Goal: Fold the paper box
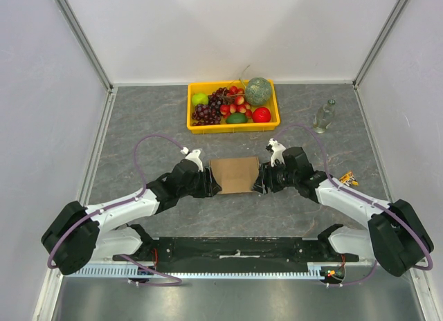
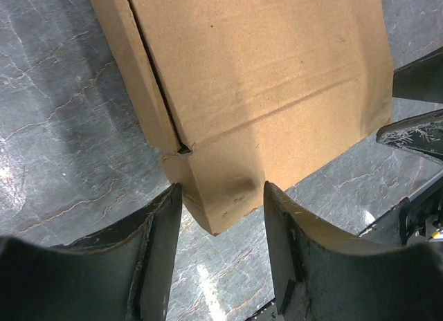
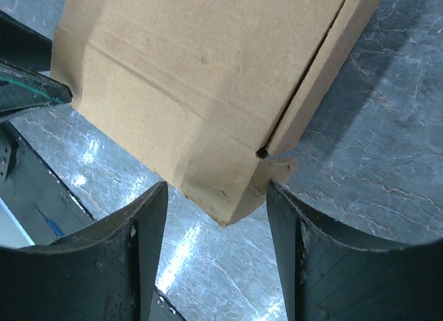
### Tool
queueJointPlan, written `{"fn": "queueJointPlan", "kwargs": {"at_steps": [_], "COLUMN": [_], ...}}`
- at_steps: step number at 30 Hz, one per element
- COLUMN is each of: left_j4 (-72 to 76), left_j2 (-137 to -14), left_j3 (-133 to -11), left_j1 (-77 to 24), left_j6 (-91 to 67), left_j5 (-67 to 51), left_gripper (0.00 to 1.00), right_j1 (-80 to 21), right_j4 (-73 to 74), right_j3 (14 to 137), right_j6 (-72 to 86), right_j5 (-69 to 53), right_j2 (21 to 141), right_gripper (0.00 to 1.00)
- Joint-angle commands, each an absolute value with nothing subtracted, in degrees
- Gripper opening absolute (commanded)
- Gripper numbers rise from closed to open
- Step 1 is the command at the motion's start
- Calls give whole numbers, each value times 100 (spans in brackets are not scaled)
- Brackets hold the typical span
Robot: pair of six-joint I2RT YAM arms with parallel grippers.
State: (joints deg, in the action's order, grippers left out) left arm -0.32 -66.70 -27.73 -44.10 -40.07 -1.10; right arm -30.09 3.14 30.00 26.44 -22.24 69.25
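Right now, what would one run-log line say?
paper box: lid down, front flap not tucked in, on table | left gripper: open, straddling a left corner | right gripper: open, straddling a right corner

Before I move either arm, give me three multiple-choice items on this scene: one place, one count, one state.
1. Against the yellow crate, the paper box lies: A inside it; B nearer the arms, between the left gripper and right gripper; C beyond it.
2. Clear bottles in view: A none; B three; C one.
3. The left gripper is: A open, a box corner between its fingers; B shut on a grape; C out of view.
Key: B, the top view shows it between both grippers; C, one bottle stands right of the crate; A, the left wrist view shows its fingers spread either side of the corner.
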Motion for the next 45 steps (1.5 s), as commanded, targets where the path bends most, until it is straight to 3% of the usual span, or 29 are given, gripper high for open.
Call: {"fn": "queueJointPlan", "kwargs": {"at_steps": [1, 8, 30, 45], "left_j4": [35, 97, 325, 597], "left_j2": [-6548, -6592, -6767, -7057], "left_j3": [-2813, -2795, -2769, -2751], "left_j1": [-4386, -4377, -4377, -4272], "left_j6": [-3797, -3841, -3841, -3595], "left_j5": [-26, -79, -202, -176], "left_gripper": [57, 57, 52, 51], "right_j1": [-2988, -2979, -2971, -2927], "right_j4": [518, 571, 194, -597], "right_j3": [3234, 3226, 3103, 2813], "right_j6": [2487, 2513, 2505, 2478], "right_j5": [-2390, -2575, -2558, -2338], "right_j2": [6785, 6767, 7049, 7251], "right_gripper": [67, 65, 44, 41]}}
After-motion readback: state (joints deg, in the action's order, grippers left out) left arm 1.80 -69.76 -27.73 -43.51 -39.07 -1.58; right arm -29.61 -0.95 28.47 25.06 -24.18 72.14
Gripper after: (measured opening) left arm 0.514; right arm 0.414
